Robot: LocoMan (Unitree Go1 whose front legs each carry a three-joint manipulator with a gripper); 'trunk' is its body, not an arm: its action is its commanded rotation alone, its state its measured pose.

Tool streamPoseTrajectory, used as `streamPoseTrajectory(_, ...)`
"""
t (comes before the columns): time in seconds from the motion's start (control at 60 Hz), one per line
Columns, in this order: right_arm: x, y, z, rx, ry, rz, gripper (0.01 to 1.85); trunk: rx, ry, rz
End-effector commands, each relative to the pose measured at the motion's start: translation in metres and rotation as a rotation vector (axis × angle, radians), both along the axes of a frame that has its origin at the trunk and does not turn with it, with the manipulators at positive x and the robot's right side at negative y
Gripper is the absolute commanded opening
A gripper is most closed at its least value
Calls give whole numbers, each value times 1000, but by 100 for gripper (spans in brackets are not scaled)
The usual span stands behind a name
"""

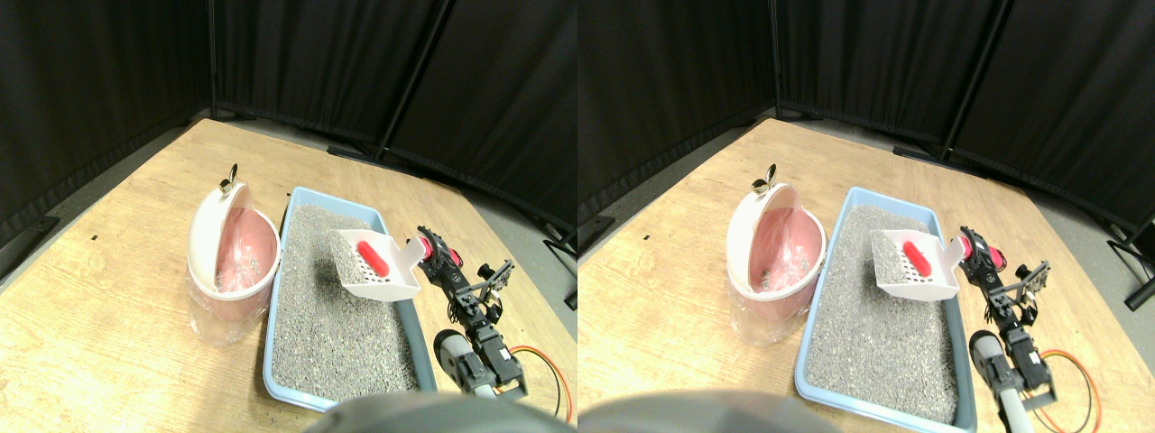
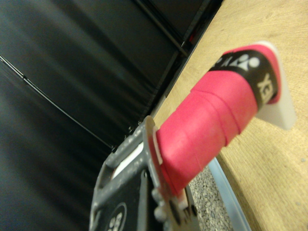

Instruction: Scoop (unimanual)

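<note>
Right now the pincer point(image 1: 426, 254) sits above the right rim of the blue litter tray point(image 1: 284, 236), clamped on the red-wrapped handle point(image 1: 420, 248) of the white scoop point(image 1: 379, 267). The wrist view backs that up: the red handle point(image 2: 207, 130) runs straight out from the dark jaw frame, its white tip past a black band, though the gap between the jaws is hidden there. The scoop reaches out from the pincer over the grey litter point(image 1: 329, 316), lifted clear and throwing a shadow on the grains beneath. Riding in the scoop's slotted pan, just beyond the pincer, is a red capsule-shaped piece point(image 1: 372, 258). Farther out on the same side, past the tray's far long wall, stands the pink bin point(image 1: 235, 271) with its white lid point(image 1: 206, 236) tipped up and open; a few small bits lie inside, too small to make out. Tray and bin both rest on the wooden bench point(image 1: 108, 298), just beside one another. Behind the pincer, orange cable point(image 1: 550, 370) loops beside the arm, and black curtains point(image 1: 108, 63) close off the back.
</note>
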State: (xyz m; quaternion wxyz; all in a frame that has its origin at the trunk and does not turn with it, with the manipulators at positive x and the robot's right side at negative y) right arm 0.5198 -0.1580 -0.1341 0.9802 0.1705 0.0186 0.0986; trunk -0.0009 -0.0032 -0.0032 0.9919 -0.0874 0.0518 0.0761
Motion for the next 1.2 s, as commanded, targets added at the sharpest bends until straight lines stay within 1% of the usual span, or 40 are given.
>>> streamPoseTrajectory(0.017,2,5,18,166,-83,5,5,-20,-12,14)
streamPoseTrajectory(0.067,2,7,20,234,-71,5,5,-22,-14,18)
streamPoseTrajectory(0.133,2,9,21,271,-63,5,5,-23,-16,20)
streamPoseTrajectory(0.217,2,12,23,274,-57,3,5,-24,-17,22)
streamPoseTrajectory(0.283,4,14,23,295,-52,17,5,-27,-19,26)
streamPoseTrajectory(0.383,5,15,26,307,-41,9,5,-27,-18,31)
streamPoseTrajectory(0.433,6,16,28,384,-15,1,5,-27,-18,31)
streamPoseTrajectory(0.467,7,17,29,486,23,-14,5,-29,-18,33)
streamPoseTrajectory(0.517,7,19,30,556,60,-12,5,-30,-19,35)
streamPoseTrajectory(0.55,8,19,30,570,66,-11,5,-31,-18,37)
streamPoseTrajectory(0.6,8,22,30,639,111,-2,5,-32,-17,38)
streamPoseTrajectory(0.683,8,25,30,741,159,9,5,-34,-16,38)
streamPoseTrajectory(0.75,9,26,30,753,171,11,5,-37,-17,39)
streamPoseTrajectory(0.783,9,27,29,783,193,-19,5,-36,-17,41)
streamPoseTrajectory(0.833,8,28,30,794,196,-22,5,-36,-17,41)
streamPoseTrajectory(0.85,8,29,30,781,190,-22,5,-38,-14,42)
streamPoseTrajectory(0.983,9,30,29,767,194,-13,5,-40,-14,46)
streamPoseTrajectory(1.017,9,31,29,785,205,-9,5,-40,-11,46)
streamPoseTrajectory(1.117,10,32,28,820,220,-12,5,-40,-8,45)
streamPoseTrajectory(1.15,10,32,28,859,233,-8,5,-40,-8,45)
streamPoseTrajectory(1.2,11,33,28,872,237,-2,5,-40,-9,46)
